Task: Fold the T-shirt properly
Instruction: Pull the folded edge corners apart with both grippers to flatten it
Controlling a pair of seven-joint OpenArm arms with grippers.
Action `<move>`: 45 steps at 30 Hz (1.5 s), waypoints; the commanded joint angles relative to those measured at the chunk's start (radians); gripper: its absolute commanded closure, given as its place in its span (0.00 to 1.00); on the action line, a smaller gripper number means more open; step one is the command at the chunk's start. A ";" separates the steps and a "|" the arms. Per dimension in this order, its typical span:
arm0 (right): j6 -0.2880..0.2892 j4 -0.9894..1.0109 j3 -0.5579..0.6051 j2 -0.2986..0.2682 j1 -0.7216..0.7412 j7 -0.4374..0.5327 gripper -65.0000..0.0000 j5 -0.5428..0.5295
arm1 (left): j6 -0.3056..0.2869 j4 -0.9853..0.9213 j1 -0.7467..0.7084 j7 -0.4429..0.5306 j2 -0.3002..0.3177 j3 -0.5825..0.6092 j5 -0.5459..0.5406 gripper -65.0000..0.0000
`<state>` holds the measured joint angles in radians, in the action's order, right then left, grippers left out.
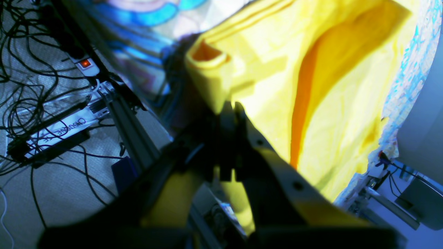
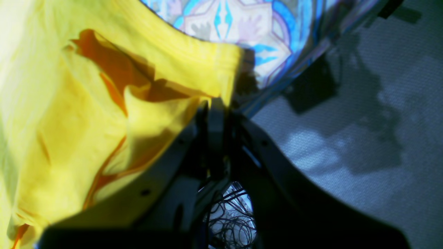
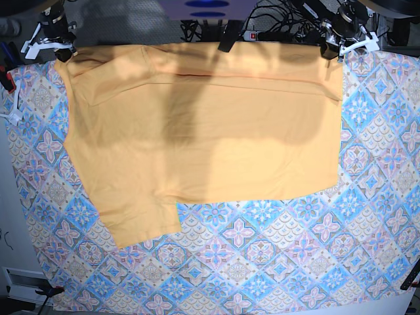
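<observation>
Overhead view: the T-shirt (image 3: 203,125) lay spread flat across the far half of the patterned cloth (image 3: 282,262) that covered the table. Its far edge ran along the table's far side, and one sleeve (image 3: 141,220) reached toward the near side at the lower left of the picture. A long crease crossed the fabric just below the far edge.

The left gripper (image 3: 326,49) sat at the shirt's far corner on the right of the overhead view; the right gripper (image 3: 63,54) sat at the far corner on the left.

Left wrist view: the left gripper (image 1: 231,105) had its fingers (image 1: 238,114) pressed together on a hemmed corner of the yellow T-shirt (image 1: 339,103), the fabric rising above the tips and draping away to the right. Beyond the table edge lay the floor with tangled cables (image 1: 27,69) and a power strip (image 1: 86,65) showing a lit red switch.

Right wrist view: the right gripper (image 2: 214,103) had its fingers (image 2: 215,121) closed on the edge of the T-shirt (image 2: 69,121), which hung in folds to the left. The patterned cloth (image 2: 238,24) showed beyond the corner, with grey floor (image 2: 363,138) to the right.
</observation>
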<state>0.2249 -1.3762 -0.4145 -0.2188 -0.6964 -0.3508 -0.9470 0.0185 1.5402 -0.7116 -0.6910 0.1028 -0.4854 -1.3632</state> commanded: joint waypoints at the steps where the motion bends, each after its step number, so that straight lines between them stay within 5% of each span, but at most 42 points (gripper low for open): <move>1: 0.008 -0.010 -0.011 -0.014 -0.010 0.025 0.99 -0.004 | -0.010 0.013 -0.010 0.004 0.010 -0.003 -0.011 1.00; 9: 0.006 -0.018 -0.027 -0.014 -0.010 0.023 0.84 -0.002 | -0.010 0.013 -0.009 0.003 0.010 -0.003 -0.012 0.99; 17: 0.005 -0.016 -0.030 -0.014 -0.004 0.025 0.81 -0.002 | -0.010 0.015 -0.010 0.003 0.010 0.026 -0.038 0.67; 45: 0.003 -0.009 -0.117 -0.012 -0.010 0.019 0.81 0.000 | -0.010 0.027 -0.084 -0.098 -0.001 0.032 -0.083 0.67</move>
<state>0.2207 -1.3743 -0.5243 -0.2161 -0.6960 -0.3496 -0.9436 0.0235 1.5455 -0.7845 -0.7815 0.0944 -0.4503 -1.4345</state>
